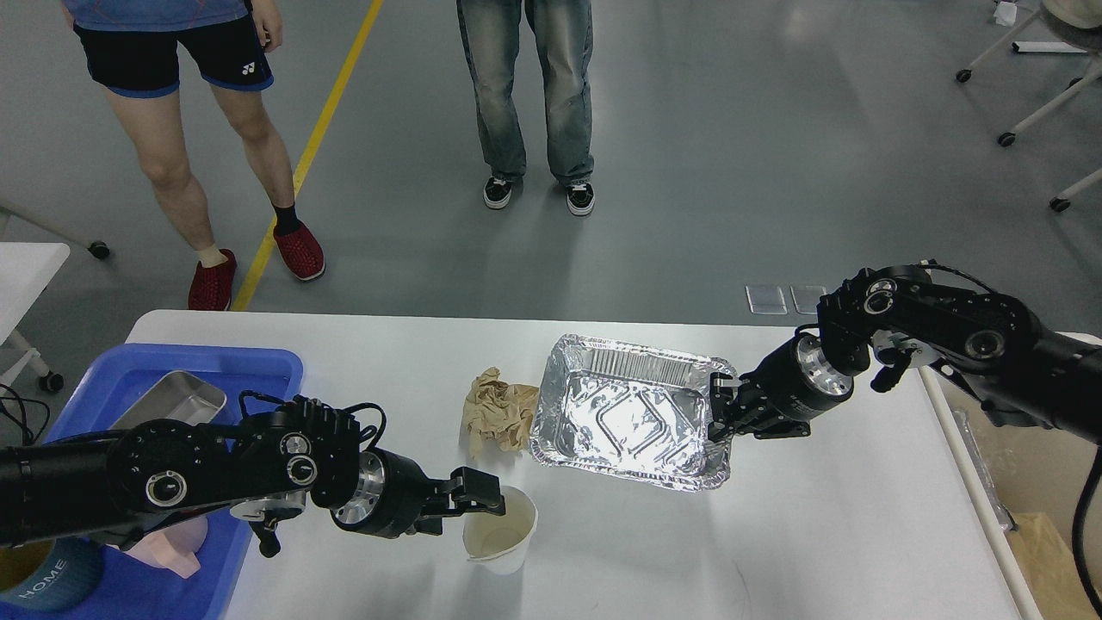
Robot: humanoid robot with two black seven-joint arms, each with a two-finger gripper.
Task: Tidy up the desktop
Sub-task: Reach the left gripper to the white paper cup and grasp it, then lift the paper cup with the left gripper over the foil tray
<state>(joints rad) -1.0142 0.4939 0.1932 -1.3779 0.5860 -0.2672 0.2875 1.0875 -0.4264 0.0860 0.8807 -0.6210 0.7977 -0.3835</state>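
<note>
The white desktop [826, 534] holds a foil tray [633, 422], a crumpled brown paper [498, 412] just left of it, and a white paper cup [504, 532] near the front. My right gripper [719, 412] is shut on the foil tray's right rim, and that end looks slightly raised. My left gripper [484, 505] is low over the table at the cup's left rim, its fingers well apart and touching or overlapping the rim. The cup stands upright.
A blue tray [267, 366] at the left end holds a metal pan [172, 400], a pink cup [185, 555] and a dark mug [43, 585]. Two people stand beyond the far edge. A small white side table [26, 267] is at the far left.
</note>
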